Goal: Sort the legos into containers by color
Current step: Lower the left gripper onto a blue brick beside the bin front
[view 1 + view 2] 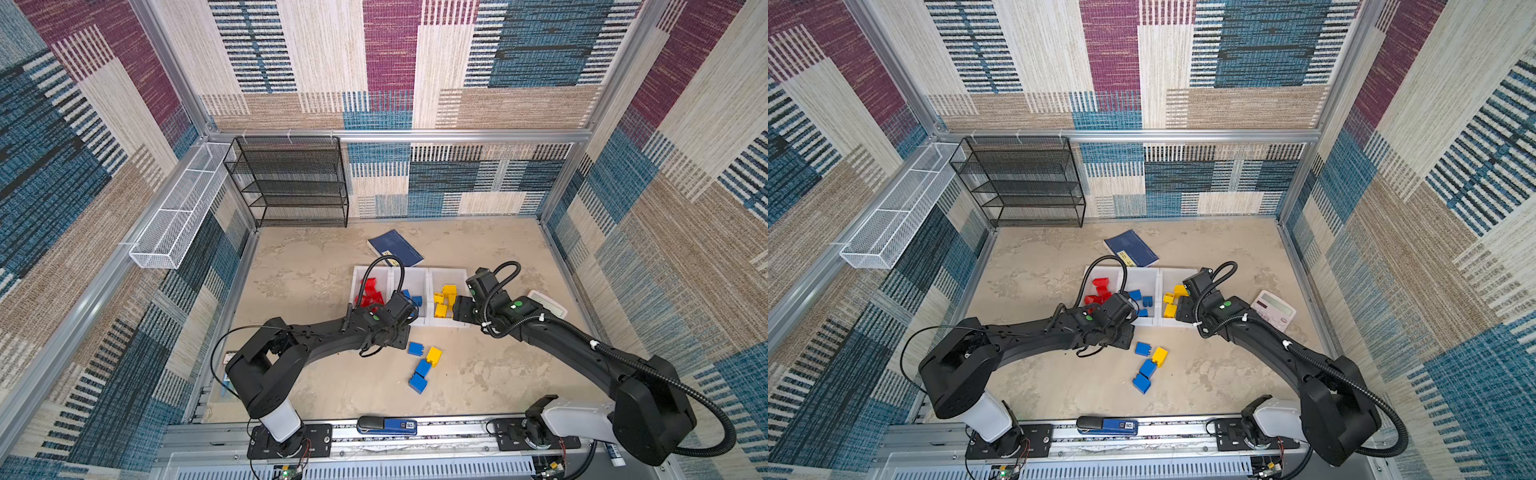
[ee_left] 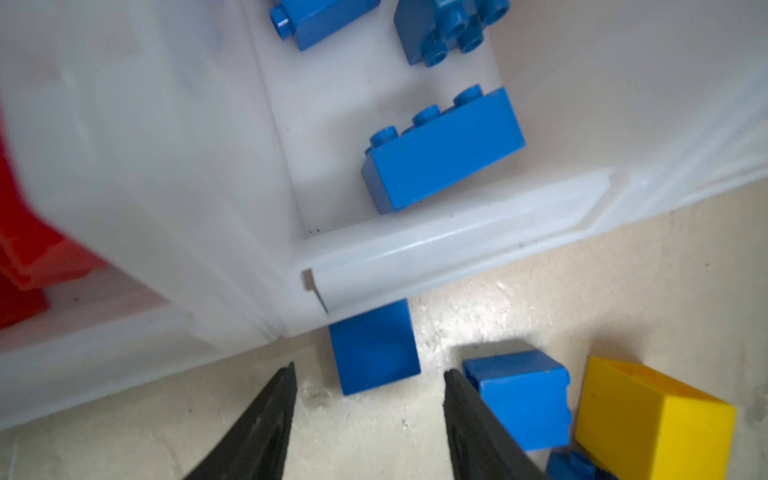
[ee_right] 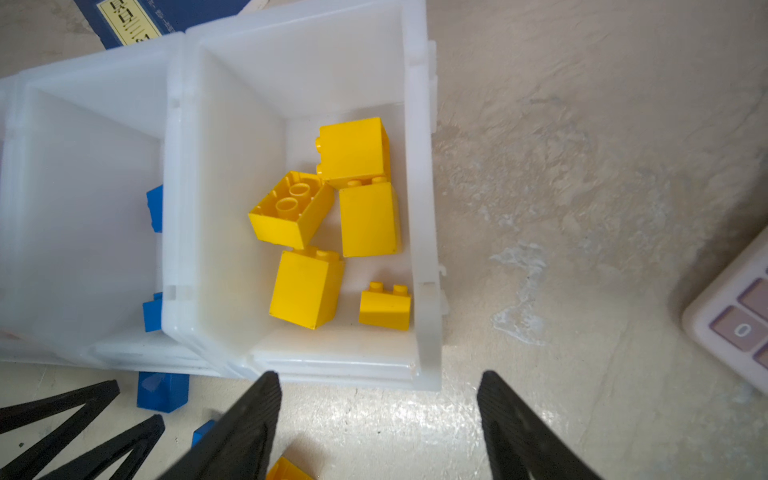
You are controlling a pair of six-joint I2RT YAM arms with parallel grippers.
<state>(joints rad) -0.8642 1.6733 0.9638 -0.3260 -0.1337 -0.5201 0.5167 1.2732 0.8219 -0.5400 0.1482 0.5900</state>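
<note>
Mottled beige tabletop [image 1: 478, 374] within patchwork-carpeted walls [image 1: 457, 62]; left gripper [image 2: 369, 370] and right gripper [image 3: 379, 374] each wide, empty, by the containers [image 1: 453, 271].

Three joined white bins [image 1: 415, 272] sit near the middle of a mottled beige table [image 1: 316, 386]. A navy book [image 1: 395, 247] lies just behind the bins, and a calculator [image 1: 1273, 309] rests to their right, apart from them. In front of the bins, one blue brick [image 2: 374, 349] touches the middle bin's wall. Three more blue bricks [image 1: 423, 368] and a yellow brick [image 1: 433, 356] lie loose nearby. A black rack [image 1: 291, 183] stands far behind the bins, to the left.
</note>
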